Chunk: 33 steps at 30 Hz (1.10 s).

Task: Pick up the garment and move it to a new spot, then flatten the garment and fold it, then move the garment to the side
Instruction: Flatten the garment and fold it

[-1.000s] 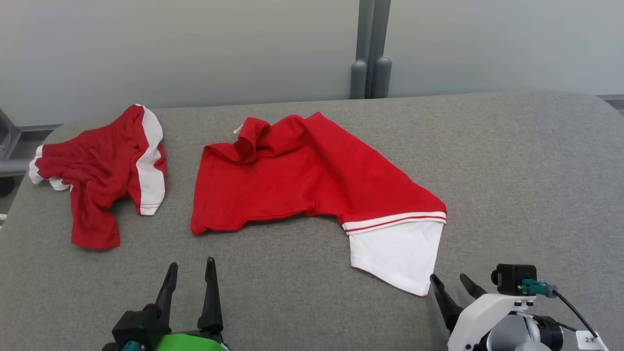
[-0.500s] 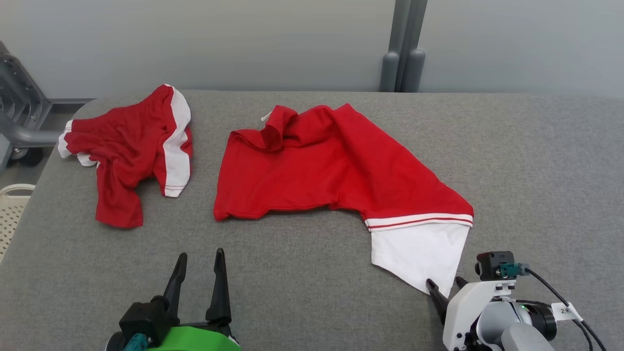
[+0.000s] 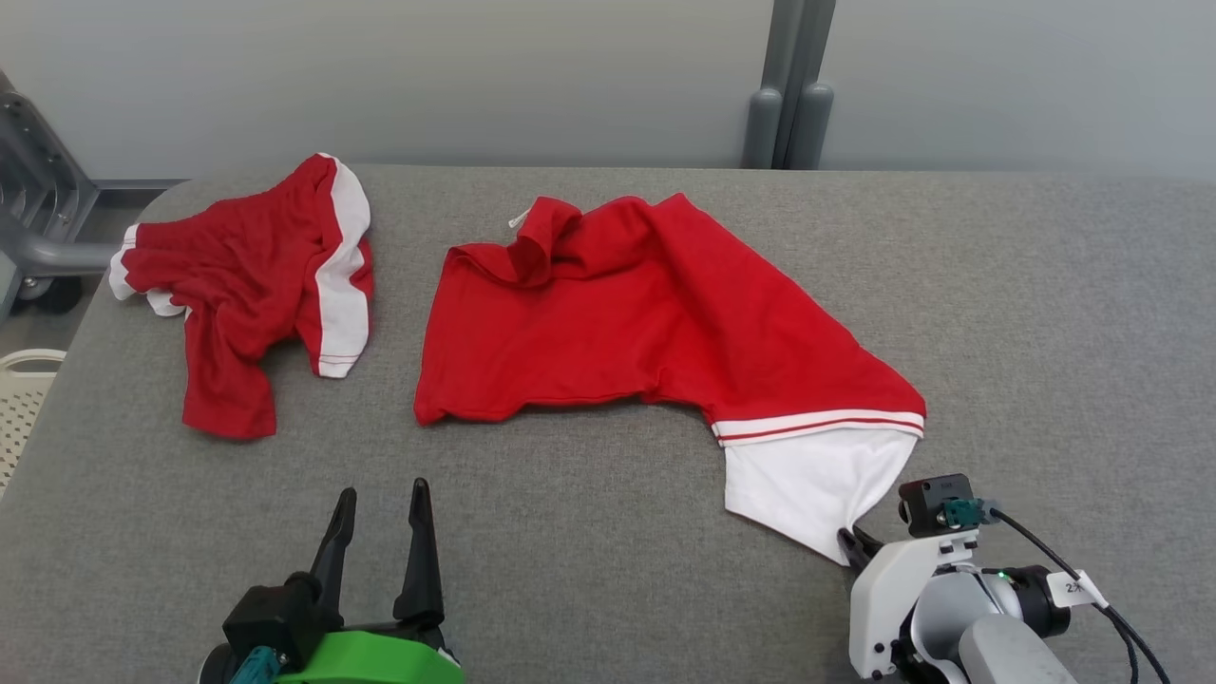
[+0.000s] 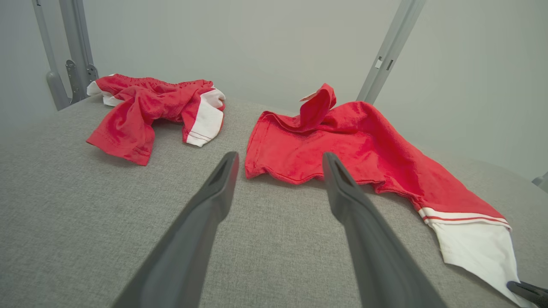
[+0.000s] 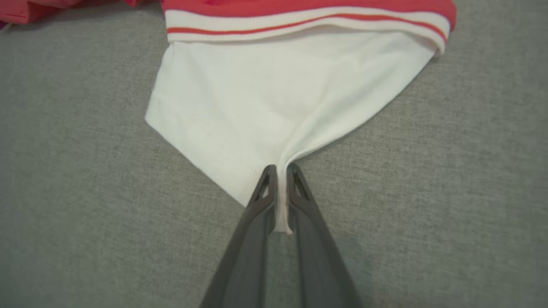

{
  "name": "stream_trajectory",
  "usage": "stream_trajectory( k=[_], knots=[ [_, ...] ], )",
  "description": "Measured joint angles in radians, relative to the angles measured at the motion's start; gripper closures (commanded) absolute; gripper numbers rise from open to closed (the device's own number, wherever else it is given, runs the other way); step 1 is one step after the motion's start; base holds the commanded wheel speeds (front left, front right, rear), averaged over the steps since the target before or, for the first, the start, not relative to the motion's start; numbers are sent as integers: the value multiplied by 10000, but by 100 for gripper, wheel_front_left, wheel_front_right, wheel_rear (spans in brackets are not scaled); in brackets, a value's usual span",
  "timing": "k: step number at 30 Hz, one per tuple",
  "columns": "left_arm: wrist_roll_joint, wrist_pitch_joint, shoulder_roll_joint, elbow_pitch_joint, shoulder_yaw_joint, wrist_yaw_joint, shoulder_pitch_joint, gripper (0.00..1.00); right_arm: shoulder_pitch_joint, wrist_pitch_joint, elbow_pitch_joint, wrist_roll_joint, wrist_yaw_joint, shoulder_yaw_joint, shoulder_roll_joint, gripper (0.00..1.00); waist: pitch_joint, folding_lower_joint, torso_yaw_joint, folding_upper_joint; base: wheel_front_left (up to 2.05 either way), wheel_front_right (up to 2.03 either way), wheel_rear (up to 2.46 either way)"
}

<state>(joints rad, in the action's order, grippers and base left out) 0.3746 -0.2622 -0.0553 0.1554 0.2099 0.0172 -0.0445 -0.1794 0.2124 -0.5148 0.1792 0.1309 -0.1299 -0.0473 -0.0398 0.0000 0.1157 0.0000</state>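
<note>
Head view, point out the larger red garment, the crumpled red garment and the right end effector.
larger red garment [image 3: 646, 323], head view, on its red middle panel.
crumpled red garment [image 3: 237, 285], head view, on its bunched red middle.
right end effector [image 3: 852, 541], head view, midway between its fingertips.

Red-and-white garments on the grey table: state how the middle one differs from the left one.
The middle red garment lies mostly spread out; the left red garment is crumpled in a heap. The middle one covers more of the grey table. The right gripper pinches the middle one's white corner; the left one lies untouched. Both are red with white trim.
</note>
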Motion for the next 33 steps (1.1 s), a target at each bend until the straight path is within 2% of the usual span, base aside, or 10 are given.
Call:
stream_trajectory(
  k=[10, 21, 27, 33],
  knots=[
    [10, 0, 10, 25, -92, -58, -1, 0, 29, -564, 859, 343, 0, 600, -8, 100, 69, 0, -277, 0, 0, 0, 0],
    [474, 96, 29, 207, 73, -128, 4, 0, 968, -497, 2961, 92, 0, 1705, -8, 100, 144, 0, -877, 0, 0, 0, 0],
    [865, 387, 35, 765, 178, -276, 337, 0, 1544, -107, 4165, -17, 0, 2255, -13, 100, 86, 0, -1228, 0, 0, 0, 0],
    [1442, 978, 44, 1873, 332, -360, 849, 0, 1753, 77, 4746, -69, 0, 2414, -12, 100, -60, 0, -1503, 0, 0, 0, 0]
  ],
)
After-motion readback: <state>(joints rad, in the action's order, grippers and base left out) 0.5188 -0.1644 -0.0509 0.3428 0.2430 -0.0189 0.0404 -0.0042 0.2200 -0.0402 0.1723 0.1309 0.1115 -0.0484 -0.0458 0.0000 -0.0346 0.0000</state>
